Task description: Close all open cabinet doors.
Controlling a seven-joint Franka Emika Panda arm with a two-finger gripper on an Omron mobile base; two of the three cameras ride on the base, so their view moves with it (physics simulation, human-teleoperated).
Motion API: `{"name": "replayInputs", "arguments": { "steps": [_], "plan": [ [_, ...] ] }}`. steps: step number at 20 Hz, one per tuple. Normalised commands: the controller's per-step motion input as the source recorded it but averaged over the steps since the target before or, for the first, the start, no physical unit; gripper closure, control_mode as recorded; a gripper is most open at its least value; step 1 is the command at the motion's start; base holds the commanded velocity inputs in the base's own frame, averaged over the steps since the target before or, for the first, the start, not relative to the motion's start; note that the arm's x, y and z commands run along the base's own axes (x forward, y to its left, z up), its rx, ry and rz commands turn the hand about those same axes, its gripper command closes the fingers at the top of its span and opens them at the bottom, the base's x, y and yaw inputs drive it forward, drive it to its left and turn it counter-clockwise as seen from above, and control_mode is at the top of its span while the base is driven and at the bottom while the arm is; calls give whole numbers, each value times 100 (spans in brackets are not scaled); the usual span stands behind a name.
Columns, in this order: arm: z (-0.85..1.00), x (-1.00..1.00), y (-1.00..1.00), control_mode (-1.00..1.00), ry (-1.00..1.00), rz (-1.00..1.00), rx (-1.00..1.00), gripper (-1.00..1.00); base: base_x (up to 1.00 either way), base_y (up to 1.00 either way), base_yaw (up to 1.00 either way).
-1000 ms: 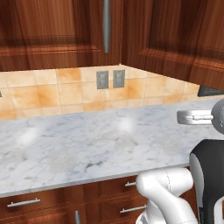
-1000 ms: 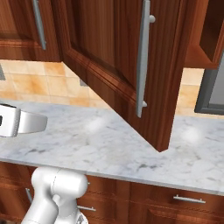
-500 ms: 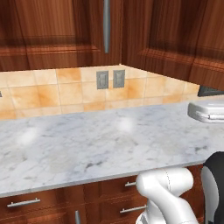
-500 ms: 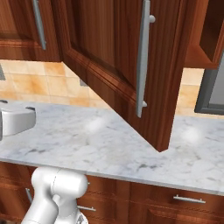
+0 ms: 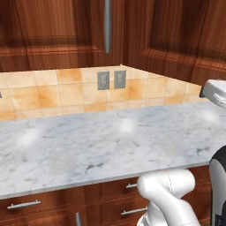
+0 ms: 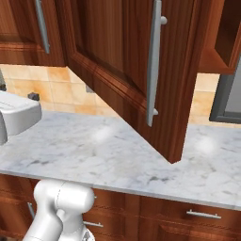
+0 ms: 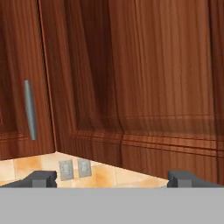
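One cabinet door (image 6: 117, 52) hangs wide open over the counter, its silver bar handle (image 6: 153, 61) facing the right base view. Its outer face (image 5: 176, 39) shows on the right of the left base view. In the hand view that same panelled outer face (image 7: 162, 87) spreads ahead of my gripper (image 7: 113, 180). The two dark fingertips (image 7: 41, 179) stand far apart with nothing between them, clear of the door. To the left a shut door (image 7: 17, 87) carries a vertical handle (image 7: 29, 109). The open cabinet's inside (image 6: 228, 28) shows at top right.
A white marble counter (image 5: 88, 145) runs below the cabinets, with a tiled backsplash and two wall outlets (image 5: 111, 80). Drawer fronts with short handles (image 6: 202, 214) sit under the counter. A grey oven panel (image 6: 228, 99) stands at the far right.
My white hand has risen and drifted toward the edge of both base views. The open door has not moved.
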Motion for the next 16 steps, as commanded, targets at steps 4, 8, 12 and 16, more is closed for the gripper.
{"name": "replayInputs", "arguments": {
  "steps": [4, 8, 12, 16],
  "plan": [
    [2, 62, -27, -100, -3, -10, 7, -100, 0, 0, 0],
    [0, 68, -41, -100, 0, -12, 9, -100, 0, 0, 0],
    [0, 62, -52, -100, -4, -6, 9, -100, 0, 0, 0],
    [-8, 49, -56, -100, -13, 0, 8, -100, 0, 0, 0]
  ]
}}
